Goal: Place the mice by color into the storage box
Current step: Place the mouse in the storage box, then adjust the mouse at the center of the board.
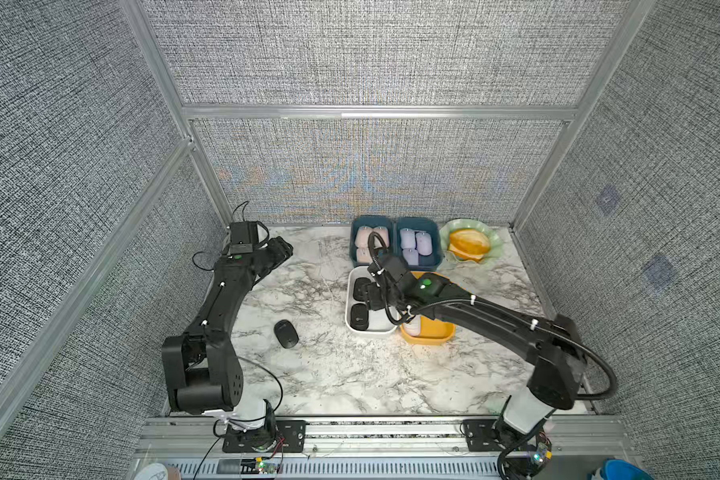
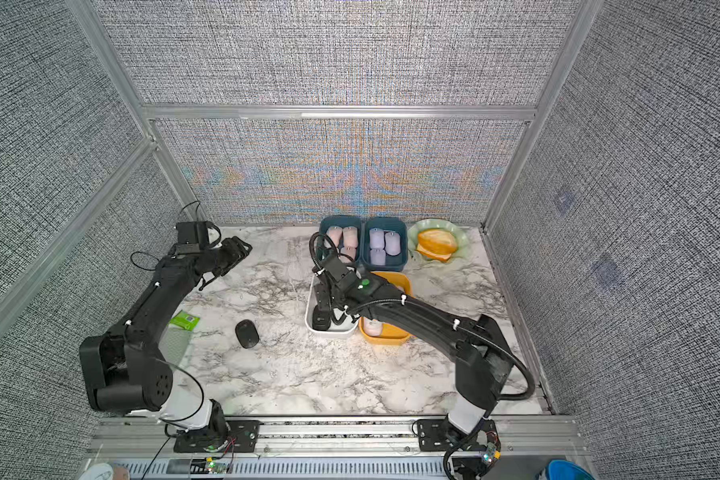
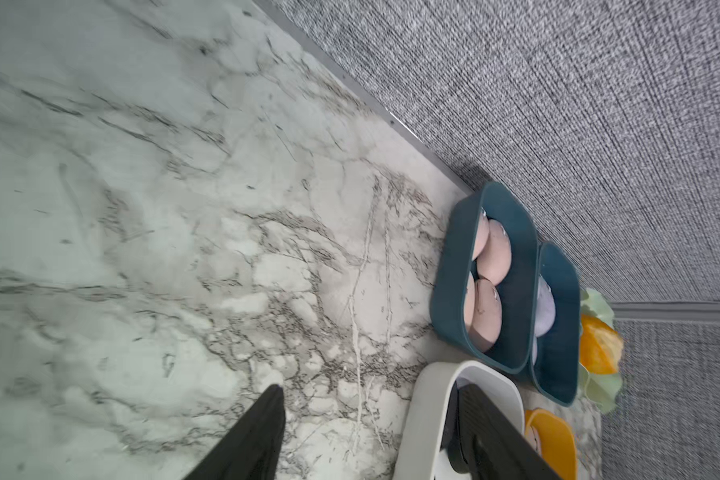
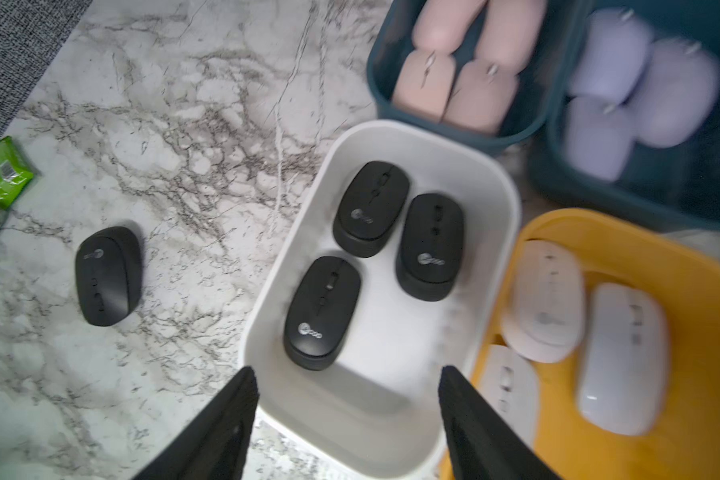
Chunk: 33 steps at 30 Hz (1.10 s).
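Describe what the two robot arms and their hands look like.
Both the left arm and right arm are matte black with chunky rounded joints, white base collars, small white cable ties and a green light near the wrist. A ribbed black hose runs along the right arm; thin black wires loop off the left. The left hand and right hand have black, tapered, wedge-shaped fingers.

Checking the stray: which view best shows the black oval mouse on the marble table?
Right wrist view: the black oval mouse is close, unobstructed, logo visible. Both top views show it small but whole; the left wrist view misses it.
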Motion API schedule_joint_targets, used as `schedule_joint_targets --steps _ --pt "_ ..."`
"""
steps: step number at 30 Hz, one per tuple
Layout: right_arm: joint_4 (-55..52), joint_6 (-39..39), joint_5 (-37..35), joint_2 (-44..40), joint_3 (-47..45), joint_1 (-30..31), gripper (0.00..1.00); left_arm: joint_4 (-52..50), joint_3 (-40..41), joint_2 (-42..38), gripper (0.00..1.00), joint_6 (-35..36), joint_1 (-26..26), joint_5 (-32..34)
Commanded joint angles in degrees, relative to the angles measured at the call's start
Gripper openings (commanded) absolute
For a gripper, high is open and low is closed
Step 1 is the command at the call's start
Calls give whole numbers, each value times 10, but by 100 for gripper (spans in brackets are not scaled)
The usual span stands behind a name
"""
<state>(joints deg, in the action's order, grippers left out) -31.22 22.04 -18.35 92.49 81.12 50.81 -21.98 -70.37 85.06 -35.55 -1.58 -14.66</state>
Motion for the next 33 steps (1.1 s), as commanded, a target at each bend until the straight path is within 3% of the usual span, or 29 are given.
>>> schedule_joint_targets --steps 1,7,10,13,16,33 --pt "15 -72 -36 -46 -27 -17 77 -8 52 -54 69 3 2 45" --pt "129 -82 -9 -133 -140 -52 78 0 225 -186 69 -8 4 39" --pt "187 -82 25 -140 -198 -64 78 6 298 -228 70 -24 3 33" --pt "162 -58 30 -119 -199 -73 78 12 348 -256 70 -32 4 36" --pt "172 -50 55 -124 -215 -75 78 4 372 -268 71 -43 3 34" --pt "229 -29 -4 -153 -304 -87 83 113 490 -232 74 -99 4 -54"
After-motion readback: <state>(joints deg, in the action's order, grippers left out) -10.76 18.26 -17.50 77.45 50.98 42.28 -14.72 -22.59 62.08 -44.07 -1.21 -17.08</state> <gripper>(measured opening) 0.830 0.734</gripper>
